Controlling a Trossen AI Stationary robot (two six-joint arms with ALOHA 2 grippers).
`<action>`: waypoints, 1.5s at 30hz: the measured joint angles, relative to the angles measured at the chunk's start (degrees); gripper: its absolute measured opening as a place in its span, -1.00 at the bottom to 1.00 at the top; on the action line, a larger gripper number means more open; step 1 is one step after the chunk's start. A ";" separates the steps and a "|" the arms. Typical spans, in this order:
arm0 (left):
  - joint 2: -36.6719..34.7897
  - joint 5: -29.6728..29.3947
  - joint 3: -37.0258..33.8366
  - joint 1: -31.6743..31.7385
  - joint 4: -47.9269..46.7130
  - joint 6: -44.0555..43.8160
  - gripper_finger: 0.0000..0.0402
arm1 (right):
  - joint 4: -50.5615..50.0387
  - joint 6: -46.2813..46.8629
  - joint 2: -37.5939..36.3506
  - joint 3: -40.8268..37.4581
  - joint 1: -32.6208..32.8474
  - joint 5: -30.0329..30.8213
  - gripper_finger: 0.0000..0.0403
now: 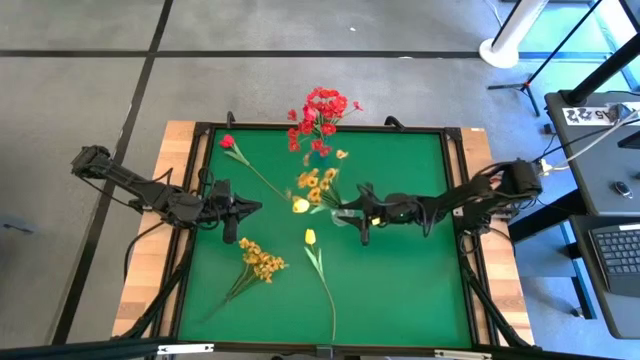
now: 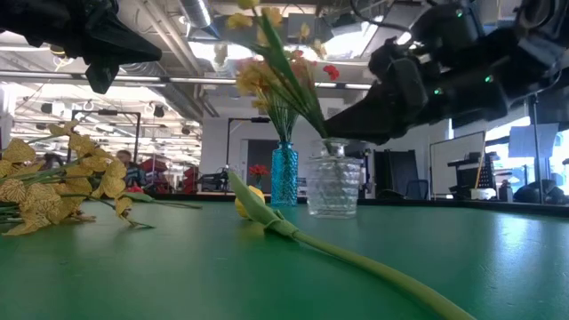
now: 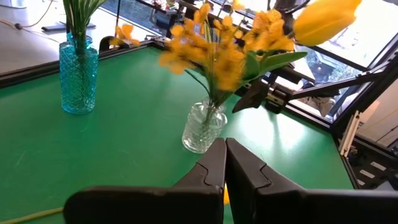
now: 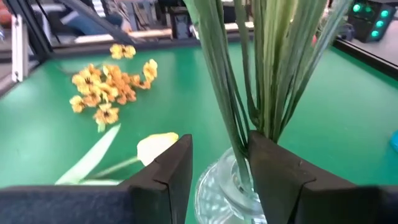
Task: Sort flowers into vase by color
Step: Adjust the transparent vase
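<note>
A clear glass vase (image 3: 202,127) in the middle of the green table holds a yellow spray (image 1: 318,185) and a yellow tulip (image 1: 300,205). My right gripper (image 4: 219,140) is open, level at the vase's right side, with a finger on either side of its neck and stems (image 4: 249,93). My left gripper (image 1: 255,208) is shut and hovers left of the vase. A blue vase (image 2: 284,173) with red flowers (image 1: 320,110) stands at the far edge. A red flower (image 1: 228,142), a yellow spray (image 1: 262,260) and a yellow tulip (image 1: 310,237) lie flat on the table.
A raised black frame (image 1: 455,200) borders the green mat. The lying tulip's long stem (image 1: 328,295) runs toward the near edge. The mat's near right part (image 1: 410,280) is bare.
</note>
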 joint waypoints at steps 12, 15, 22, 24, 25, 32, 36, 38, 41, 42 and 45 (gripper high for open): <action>-0.01 0.00 0.00 -0.02 -1.01 0.08 -1.00 | -8.30 -1.20 -9.54 -0.26 4.71 4.92 -0.24; -0.01 0.00 0.00 -0.02 -1.20 0.06 -1.00 | -9.43 -1.23 -11.15 -0.26 5.21 5.63 -0.24; -0.01 0.00 0.00 -0.02 -1.28 0.06 -1.00 | -12.49 -1.02 -12.94 -0.19 5.03 7.42 -0.24; 0.00 0.00 0.00 -0.01 -1.34 0.05 -1.00 | -14.14 -0.43 -12.94 -0.19 5.03 7.45 -0.24; -0.01 0.00 0.00 -0.02 -1.38 0.05 -1.00 | -15.27 0.22 -12.94 -0.19 5.03 7.83 -0.24; 0.00 0.00 0.00 -0.01 -1.36 0.05 -1.00 | -20.53 2.41 -13.10 0.00 5.01 11.40 -0.23; -0.01 0.00 0.00 -0.02 -1.36 0.08 -1.00 | -20.54 2.37 -13.10 0.02 5.03 11.38 -0.23; 0.00 0.00 0.00 -0.02 -1.36 0.10 -1.00 | -20.58 2.34 -13.10 0.02 5.01 11.38 -0.23; 0.01 0.00 0.00 0.00 -1.38 0.10 -1.00 | -20.84 2.35 -13.10 0.02 5.01 11.38 -0.23; -0.01 0.00 0.00 -0.02 -1.42 0.10 -1.00 | -20.88 2.37 -13.10 0.02 5.01 11.38 -0.23; -0.01 0.00 0.00 -0.01 -1.58 0.10 -1.00 | -20.90 2.37 -13.10 0.02 5.01 11.35 -0.21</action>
